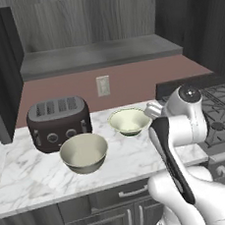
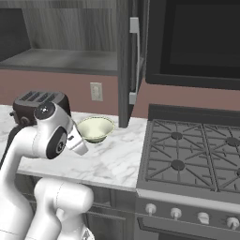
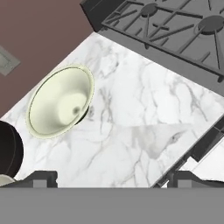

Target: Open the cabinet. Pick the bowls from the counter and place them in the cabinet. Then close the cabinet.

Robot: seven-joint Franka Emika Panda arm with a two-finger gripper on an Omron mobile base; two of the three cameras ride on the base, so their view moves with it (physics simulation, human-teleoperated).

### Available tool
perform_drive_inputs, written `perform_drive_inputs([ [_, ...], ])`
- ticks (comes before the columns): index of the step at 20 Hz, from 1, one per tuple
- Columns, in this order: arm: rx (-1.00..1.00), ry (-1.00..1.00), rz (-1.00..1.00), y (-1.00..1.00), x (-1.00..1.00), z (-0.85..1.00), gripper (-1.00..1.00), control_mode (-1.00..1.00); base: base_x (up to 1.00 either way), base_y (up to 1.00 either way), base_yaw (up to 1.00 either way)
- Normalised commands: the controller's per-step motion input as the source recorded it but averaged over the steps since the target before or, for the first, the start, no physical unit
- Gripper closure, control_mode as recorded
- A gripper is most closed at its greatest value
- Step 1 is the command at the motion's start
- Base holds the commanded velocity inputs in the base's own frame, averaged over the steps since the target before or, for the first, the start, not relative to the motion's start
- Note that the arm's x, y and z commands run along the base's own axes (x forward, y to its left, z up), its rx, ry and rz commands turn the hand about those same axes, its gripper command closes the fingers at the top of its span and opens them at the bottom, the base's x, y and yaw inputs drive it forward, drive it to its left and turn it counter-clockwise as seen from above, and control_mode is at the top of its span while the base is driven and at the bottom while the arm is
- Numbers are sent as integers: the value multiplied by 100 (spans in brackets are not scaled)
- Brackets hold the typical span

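Two bowls rest on the white marble desk (image 1: 23, 179). The larger bowl (image 1: 84, 153), beige-grey outside, sits at centre-left of the left base view, just in front of the dark toaster (image 1: 59, 122). The smaller bowl (image 1: 129, 120), whitish with a cream interior, lies at centre, to the right of the toaster and apart from the larger bowl; in the right base view it (image 2: 95, 128) appears left of centre, and in the hand view it (image 3: 60, 101) occupies the left middle of the frame. The cabinet (image 1: 90, 33) spans the top of the left base view, standing open with its grey shelf exposed; one door (image 2: 129, 56), with a vertical silver bar handle, is seen edge-on at upper centre of the right base view. The gas stove (image 2: 192, 154) fills the right side of that view, adjoining the desk. The end effector (image 3: 111, 177) is spread wide at the bottom of the hand view, pinching nothing, above bare marble to the right of the smaller bowl.
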Motion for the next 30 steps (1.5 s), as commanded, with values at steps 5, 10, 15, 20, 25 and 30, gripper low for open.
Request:
perform_drive_inputs([
  [5,2,0,-1,-8,25,-12,-100,-100,0,0,0],
  [10,6,0,0,-13,24,-13,-100,-100,0,0,0],
  [15,9,0,0,-10,23,-22,-100,-100,0,0,0],
  [20,8,1,0,-1,30,-27,-100,-100,0,0,0],
  [25,1,0,0,0,36,-21,-100,-100,0,0,0],
  [30,0,0,0,0,44,-21,-100,-100,0,0,0],
])
